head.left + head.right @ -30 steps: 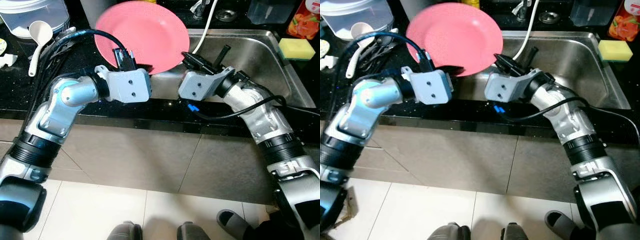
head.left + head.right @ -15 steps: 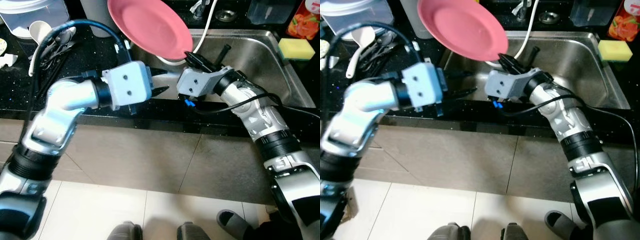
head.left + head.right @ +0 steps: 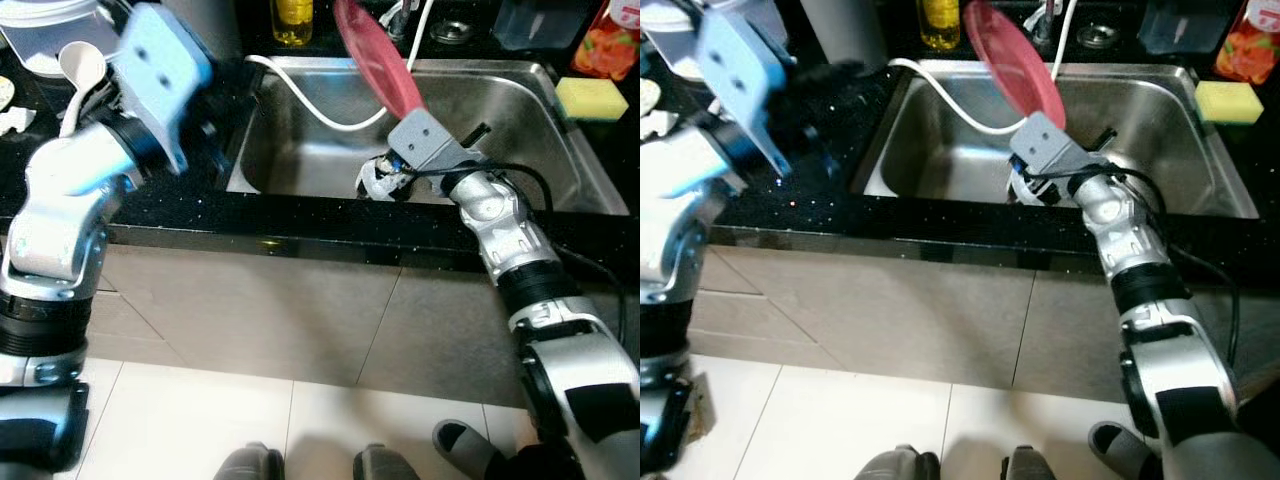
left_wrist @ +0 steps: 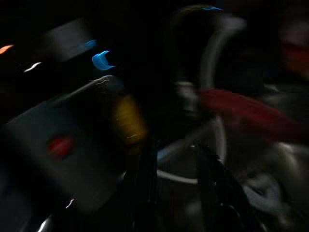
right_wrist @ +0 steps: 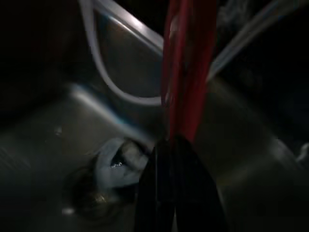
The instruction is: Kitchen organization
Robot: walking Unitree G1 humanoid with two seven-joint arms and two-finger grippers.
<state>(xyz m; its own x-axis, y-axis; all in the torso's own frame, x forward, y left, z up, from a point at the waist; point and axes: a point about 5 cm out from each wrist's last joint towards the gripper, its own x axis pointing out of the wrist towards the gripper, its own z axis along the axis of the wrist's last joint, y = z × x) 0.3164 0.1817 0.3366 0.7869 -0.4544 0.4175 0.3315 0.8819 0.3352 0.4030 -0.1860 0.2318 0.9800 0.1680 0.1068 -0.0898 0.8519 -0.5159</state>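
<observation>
Pink and seen nearly edge-on, the plate (image 3: 1015, 62) stands tilted over the steel sink (image 3: 1180, 150), its upper rim leaning toward the back of the basin near the faucet. My right gripper (image 5: 169, 145) has its two black fingers pinched together on the plate's lower edge; in my right wrist view the red-pink rim rises straight up out of the closed fingertips. My right arm reaches in over the front lip of the sink, with the grey wrist block just below the plate. A white hose (image 3: 310, 100) curves across the basin behind the plate, and something pale and crumpled lies on the sink floor (image 5: 120, 162) under my wrist.

My left gripper (image 4: 174, 183) is lifted high over the black countertop (image 3: 180, 195) left of the sink, blurred; my left wrist view is dark and smeared, and its fingers appear to stand apart with nothing between them. A yellow bottle (image 3: 291, 20) stands behind the sink, a yellow sponge (image 3: 593, 96) lies on the right-hand rim, and a white spoon (image 3: 75, 70) rests on the counter at far left.
</observation>
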